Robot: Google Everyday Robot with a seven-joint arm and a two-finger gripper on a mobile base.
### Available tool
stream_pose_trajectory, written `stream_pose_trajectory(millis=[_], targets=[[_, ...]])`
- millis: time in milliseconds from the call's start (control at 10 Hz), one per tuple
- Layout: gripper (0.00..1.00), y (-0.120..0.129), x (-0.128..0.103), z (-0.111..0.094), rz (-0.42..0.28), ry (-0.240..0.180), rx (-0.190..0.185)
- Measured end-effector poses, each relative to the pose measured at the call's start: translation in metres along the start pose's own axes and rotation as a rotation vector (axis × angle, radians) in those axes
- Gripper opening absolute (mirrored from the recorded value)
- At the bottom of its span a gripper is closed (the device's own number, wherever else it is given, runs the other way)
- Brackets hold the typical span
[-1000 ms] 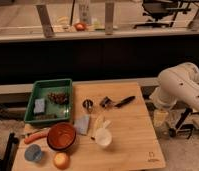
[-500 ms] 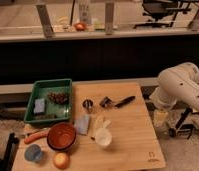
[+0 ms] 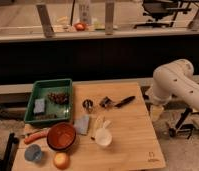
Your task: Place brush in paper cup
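The brush (image 3: 118, 103) lies on the wooden table (image 3: 133, 145), right of centre. Its black handle points right and its bristly head points left. The white paper cup (image 3: 103, 137) stands upright nearer the front, below and left of the brush. My white arm (image 3: 175, 85) bends in from the right. My gripper (image 3: 156, 111) hangs just off the table's right edge, to the right of the brush, apart from it and from the cup.
A small dark metal cup (image 3: 87, 104) stands left of the brush head. A green tray (image 3: 37, 92) sits at the left. A brown-orange bowl (image 3: 61, 136), an orange-handled tool (image 3: 35, 136), a small blue bowl (image 3: 33, 152), a yellow fruit (image 3: 61, 160) and a grey sponge (image 3: 83, 124) crowd the front left.
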Motion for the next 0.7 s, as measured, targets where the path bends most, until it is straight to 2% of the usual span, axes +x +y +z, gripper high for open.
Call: stream_pose_trajectory(millis=[300, 600, 700], targets=[[0.80, -0.004, -0.004, 0.002, -0.026, 0.006, 0.008], [0.80, -0.030, -0.016, 0.010, -0.096, 0.012, 0.022], [0.80, -0.031, -0.017, 0.011, -0.108, 0.016, 0.025]])
